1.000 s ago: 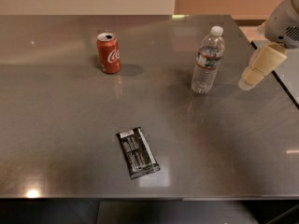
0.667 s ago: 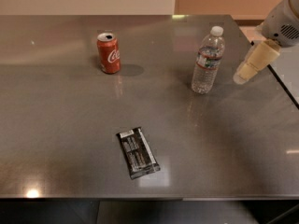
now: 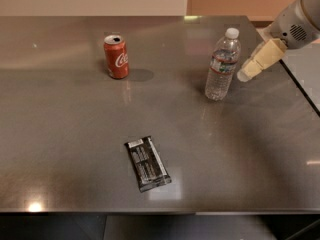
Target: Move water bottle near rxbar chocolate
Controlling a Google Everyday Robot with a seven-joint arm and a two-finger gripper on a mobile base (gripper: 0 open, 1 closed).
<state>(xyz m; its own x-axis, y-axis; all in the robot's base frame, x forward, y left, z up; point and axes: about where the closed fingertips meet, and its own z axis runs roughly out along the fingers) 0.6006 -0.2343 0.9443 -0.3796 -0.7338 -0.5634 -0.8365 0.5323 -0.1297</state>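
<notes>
Since the bottle [image 3: 222, 66] stands upright toward the back right of the desk [image 3: 60, 134] and the gripper [image 3: 252, 66] hangs just beside it on the right, not touching it and holding nothing, the step in hand looks like the approach to a grasp. Whether the gripper is apart or together cannot be told. A good grasp would take the ribbed body around the label band, squarely, so the tall bottle does not tip. The snack bar [image 3: 147, 164] lies flat near the front edge, well apart from the bottle, so the carry runs forward and left. That stretch of desk is bare, and the can [image 3: 116, 56] sits at the back left, off the path. The desk's right edge is close by the gripper, and the front edge lies just past the bar, so the bottle is best set down on the bar's far side.
</notes>
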